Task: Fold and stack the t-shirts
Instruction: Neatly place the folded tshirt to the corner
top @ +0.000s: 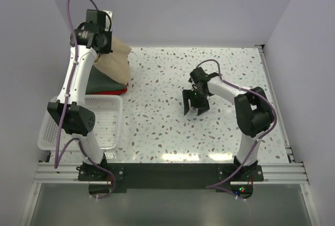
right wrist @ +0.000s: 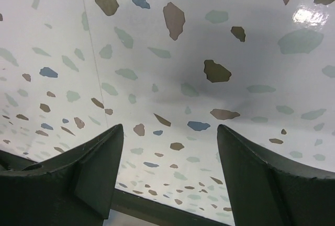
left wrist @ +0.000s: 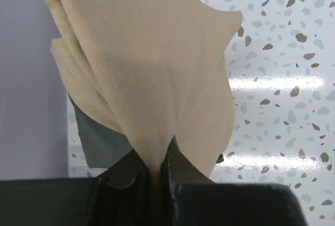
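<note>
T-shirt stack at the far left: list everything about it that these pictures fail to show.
- Top view: the left arm covers the left part of the grey-green t-shirt. The red t-shirt shows only as a thin edge beneath it.
- Left wrist view: the tan t-shirt, pinched in the left gripper, hides most of the grey-green one. The red one is unseen.
- Right wrist view: only the tabletop, no shirts.

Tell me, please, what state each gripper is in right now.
Left gripper: shut on the tan shirt.
Right gripper: open, holding nothing.
</note>
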`<state>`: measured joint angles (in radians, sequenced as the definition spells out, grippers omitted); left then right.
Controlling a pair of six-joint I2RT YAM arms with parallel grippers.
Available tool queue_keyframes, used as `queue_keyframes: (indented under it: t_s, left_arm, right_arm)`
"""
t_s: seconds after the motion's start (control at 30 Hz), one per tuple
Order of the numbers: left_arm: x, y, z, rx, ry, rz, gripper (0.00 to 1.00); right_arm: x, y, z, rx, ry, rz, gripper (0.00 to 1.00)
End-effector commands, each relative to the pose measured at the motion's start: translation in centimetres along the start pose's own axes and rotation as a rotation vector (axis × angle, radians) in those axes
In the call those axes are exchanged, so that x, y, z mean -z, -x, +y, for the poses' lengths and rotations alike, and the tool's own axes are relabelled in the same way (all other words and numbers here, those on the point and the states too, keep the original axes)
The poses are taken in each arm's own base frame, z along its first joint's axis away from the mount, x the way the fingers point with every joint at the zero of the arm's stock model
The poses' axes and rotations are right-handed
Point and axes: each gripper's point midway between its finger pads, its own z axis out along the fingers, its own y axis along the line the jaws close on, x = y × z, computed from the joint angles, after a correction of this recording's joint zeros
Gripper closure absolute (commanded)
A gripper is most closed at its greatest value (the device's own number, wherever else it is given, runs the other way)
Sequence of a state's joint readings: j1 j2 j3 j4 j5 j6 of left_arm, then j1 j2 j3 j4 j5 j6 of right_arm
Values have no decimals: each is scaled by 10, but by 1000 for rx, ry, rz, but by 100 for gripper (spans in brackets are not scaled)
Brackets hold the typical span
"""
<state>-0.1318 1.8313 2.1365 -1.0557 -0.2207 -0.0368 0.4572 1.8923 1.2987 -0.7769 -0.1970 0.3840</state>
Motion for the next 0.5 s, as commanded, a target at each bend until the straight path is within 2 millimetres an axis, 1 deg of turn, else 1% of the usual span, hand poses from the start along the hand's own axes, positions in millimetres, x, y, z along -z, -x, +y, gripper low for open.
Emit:
queue_keyframes:
  t_s: [0.0,0.03,0.1,0.13,0.23,0.27,0.3,0.37,0.4,0.43,0.47]
  left_arm:
    - [-8,10,5,-3,-28,-49,100]
    - [-14,2,11,6,-14,-27,100]
    - [-17,-3,20,-15,-4,-13,100]
    - [-23,-9,30,-1,10,2,100]
    - [-28,-19,48,17,34,25,100]
    - [-29,-24,64,42,60,36,100]
    - [-30,-28,72,56,81,47,100]
    - [-30,-37,101,107,167,71,66]
    - [-29,-41,120,129,212,78,49]
    - [-29,-44,129,176,245,86,15]
    - [-26,-46,139,216,290,88,2]
  right_arm:
    - [18,5,3,21,15,-58,25]
    - [19,4,3,21,14,-59,25]
    - [20,4,3,22,14,-62,25]
    - [21,5,2,24,11,-65,25]
    - [23,4,3,26,11,-68,25]
    - [24,4,2,26,11,-70,25]
    - [25,4,3,25,13,-71,24]
    - [28,3,4,32,15,-74,23]
    - [30,3,3,35,15,-76,22]
    - [33,4,4,36,16,-82,22]
    - [35,4,4,40,16,-87,22]
